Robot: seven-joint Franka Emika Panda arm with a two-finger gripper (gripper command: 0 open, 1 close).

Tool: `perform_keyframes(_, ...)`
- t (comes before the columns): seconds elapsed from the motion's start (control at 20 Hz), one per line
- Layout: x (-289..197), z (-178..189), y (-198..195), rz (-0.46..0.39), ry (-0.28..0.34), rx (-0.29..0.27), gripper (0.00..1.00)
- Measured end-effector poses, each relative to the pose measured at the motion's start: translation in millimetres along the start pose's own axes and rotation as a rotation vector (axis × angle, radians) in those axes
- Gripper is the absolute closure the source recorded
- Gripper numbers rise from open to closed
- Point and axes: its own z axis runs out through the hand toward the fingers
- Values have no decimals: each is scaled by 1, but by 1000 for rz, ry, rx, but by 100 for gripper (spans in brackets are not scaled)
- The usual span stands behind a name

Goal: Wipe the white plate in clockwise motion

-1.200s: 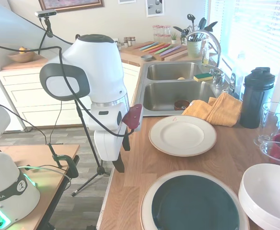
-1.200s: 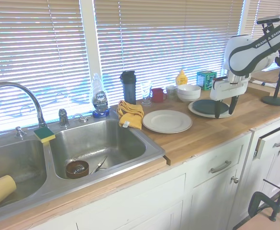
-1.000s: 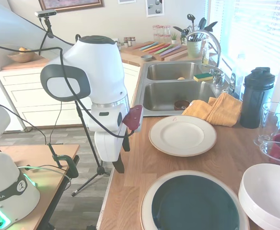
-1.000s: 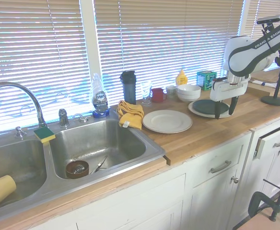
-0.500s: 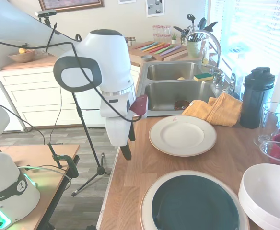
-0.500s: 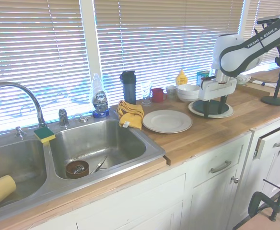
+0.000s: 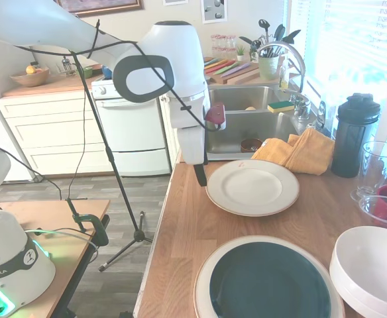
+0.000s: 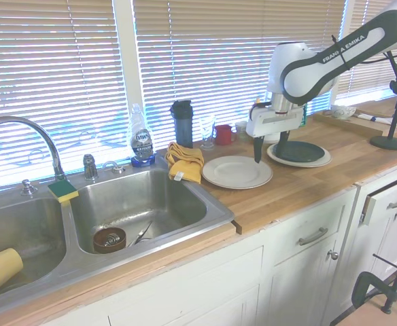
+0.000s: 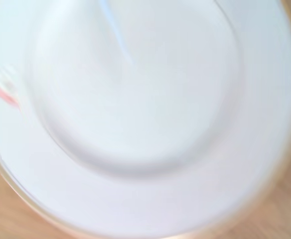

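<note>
Kitchen counter (image 7: pixel 180 225): my gripper (image 7: pixel 199 176) moves past the white plate (image 7: pixel 252 187)'s rim, not yet wiping; fingers open and empty, yellow-orange cloth by the sink.

1. Home kitchen, pretty clearly: double steel sink (image 8: pixel 117 204) with curved faucet (image 8: pixel 22 132) set in a wood countertop (image 8: pixel 307 180).
2. Dish soap bottle (image 8: pixel 139 139), sponge (image 8: pixel 62 190), white cabinets (image 8: pixel 280 265), window blinds (image 8: pixel 219 54).
3. White stove (image 7: pixel 130 126), utensil crock (image 7: pixel 268 63).
</note>
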Motion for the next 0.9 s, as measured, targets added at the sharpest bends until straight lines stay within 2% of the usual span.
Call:
perform_keyframes(0.2,3,7,-43,20,38,82,0)
perform_keyframes(0.65,25,3,-141,46,84,187,0)
perform_keyframes(0.9,57,13,-186,61,123,228,0)
